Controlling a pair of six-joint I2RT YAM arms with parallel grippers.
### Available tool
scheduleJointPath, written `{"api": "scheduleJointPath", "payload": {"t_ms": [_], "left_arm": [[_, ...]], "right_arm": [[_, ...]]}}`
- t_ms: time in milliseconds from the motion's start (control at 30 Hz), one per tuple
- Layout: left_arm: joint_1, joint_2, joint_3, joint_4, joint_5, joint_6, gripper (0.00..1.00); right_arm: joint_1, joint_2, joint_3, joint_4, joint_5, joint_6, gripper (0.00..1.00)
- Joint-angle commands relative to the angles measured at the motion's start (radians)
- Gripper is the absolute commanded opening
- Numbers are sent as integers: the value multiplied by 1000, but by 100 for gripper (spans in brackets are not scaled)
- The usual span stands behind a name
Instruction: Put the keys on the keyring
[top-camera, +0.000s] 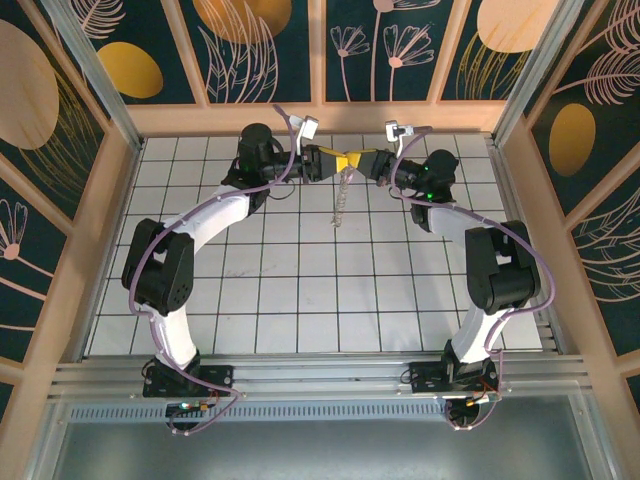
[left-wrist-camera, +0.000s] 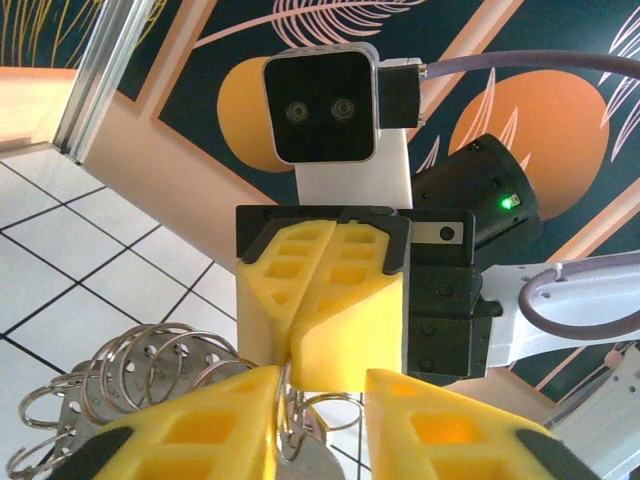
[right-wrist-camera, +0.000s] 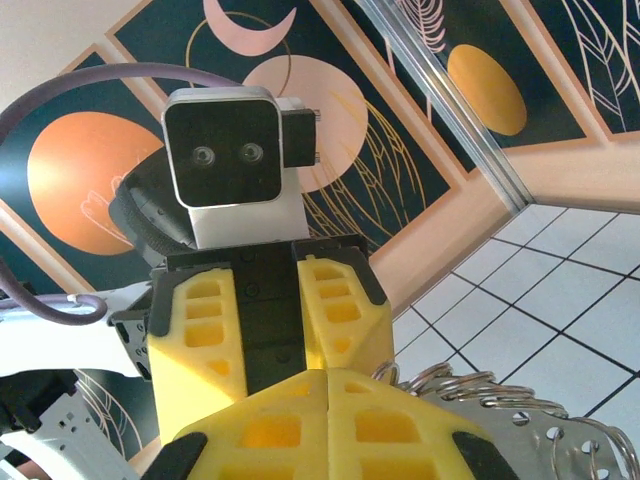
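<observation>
High over the back of the tiled floor my two grippers meet tip to tip. The keyring (top-camera: 340, 200), a pale string of coiled wire rings, hangs down from where they meet. My right gripper (top-camera: 355, 160) is shut on the keyring, whose rings (right-wrist-camera: 470, 385) spill out beside its closed yellow fingers (right-wrist-camera: 400, 430). My left gripper (left-wrist-camera: 322, 385) is open, with a gap between its fingers; one wire loop (left-wrist-camera: 288, 420) lies against its left finger (left-wrist-camera: 200, 430). Flat grey keys (left-wrist-camera: 75, 425) with holes hang among the rings (left-wrist-camera: 150, 355).
The wooden back rail (top-camera: 320, 118) and patterned wall panels stand just behind the grippers. Slanted wooden posts (top-camera: 75, 250) and side walls border the white tiled floor (top-camera: 300, 280) on the left and right.
</observation>
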Motion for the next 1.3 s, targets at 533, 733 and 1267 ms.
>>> {"api": "scheduleJointPath", "payload": {"t_ms": [533,733,1267], "left_arm": [[-22,-6,-39,188,-13,-79,0],[-24,-26,-84,287,-29,-142,0],[-31,-51,-91,330,0,-183,0]], "right_arm": [[-25,-55,-28,91,42,12,45],[-56,-118,-112,153,55,23,49],[-34,-128,-215,292,-39,-1,53]]}}
